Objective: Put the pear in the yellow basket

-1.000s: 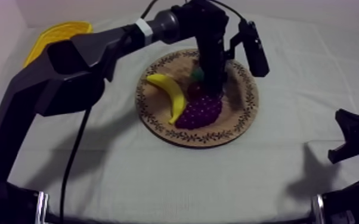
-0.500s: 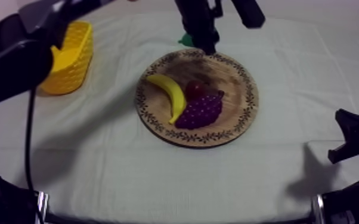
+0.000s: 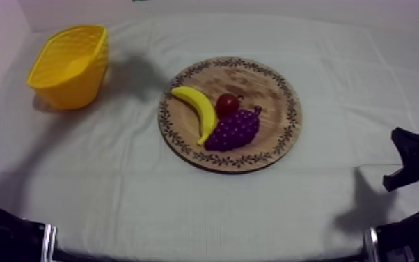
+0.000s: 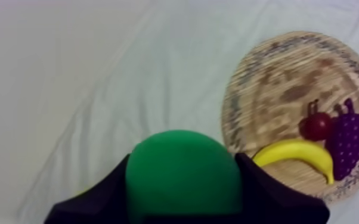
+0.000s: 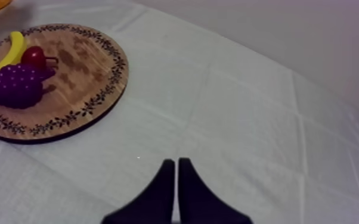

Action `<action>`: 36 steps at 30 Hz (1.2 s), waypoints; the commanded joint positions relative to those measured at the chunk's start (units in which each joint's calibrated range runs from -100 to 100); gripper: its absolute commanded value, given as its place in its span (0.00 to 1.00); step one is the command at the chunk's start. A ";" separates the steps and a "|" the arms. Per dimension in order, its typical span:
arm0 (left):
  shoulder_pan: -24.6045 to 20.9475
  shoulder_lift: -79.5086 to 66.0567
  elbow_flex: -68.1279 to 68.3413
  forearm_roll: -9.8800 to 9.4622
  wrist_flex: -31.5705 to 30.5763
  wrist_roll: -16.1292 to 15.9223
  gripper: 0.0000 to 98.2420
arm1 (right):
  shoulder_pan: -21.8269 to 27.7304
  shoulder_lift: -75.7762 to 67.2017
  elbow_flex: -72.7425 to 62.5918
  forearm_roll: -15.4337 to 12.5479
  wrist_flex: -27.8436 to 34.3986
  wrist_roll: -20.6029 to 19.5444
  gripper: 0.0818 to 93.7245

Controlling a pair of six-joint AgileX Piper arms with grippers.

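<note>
My left hand (image 4: 183, 199) clasps the smooth green toy pear (image 4: 182, 170) above the worktop (image 4: 68, 71). My right hand (image 5: 176, 170) is closed, empty

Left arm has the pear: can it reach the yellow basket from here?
Probably yes. The left tool is shut on the pear, the yellow basket stands on that arm's side of the table, and nothing stands beside it or over its mouth.

Green, rounded pear (image 4: 182, 170), clasped in the left claw (image 4: 183, 190), held off the round wooden board (image 3: 276, 90) with its patterned rim. The yellow basket (image 3: 69, 66) stands upright, well left of the board.
</note>
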 commanded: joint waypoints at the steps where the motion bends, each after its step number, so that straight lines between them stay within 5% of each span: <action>1: -3.91 -5.70 5.51 -0.27 -0.47 0.33 0.29 | 0.01 0.02 0.00 0.01 0.00 0.02 0.00; 11: -14.33 -7.28 18.21 -0.46 -5.97 -0.16 0.30 | 0.01 0.02 0.00 0.01 0.00 0.02 0.00; 21: -18.24 -0.71 23.41 -0.08 -10.70 -0.56 0.34 | 0.01 0.02 0.00 0.01 0.00 0.02 0.00; 29: -19.18 -0.03 26.64 0.02 -13.06 0.30 0.80 | 0.01 0.02 0.00 0.01 0.00 0.02 0.00; 36: -19.60 -5.78 30.76 0.56 -15.76 1.28 0.89 | 0.01 0.02 0.00 0.01 0.00 0.02 0.00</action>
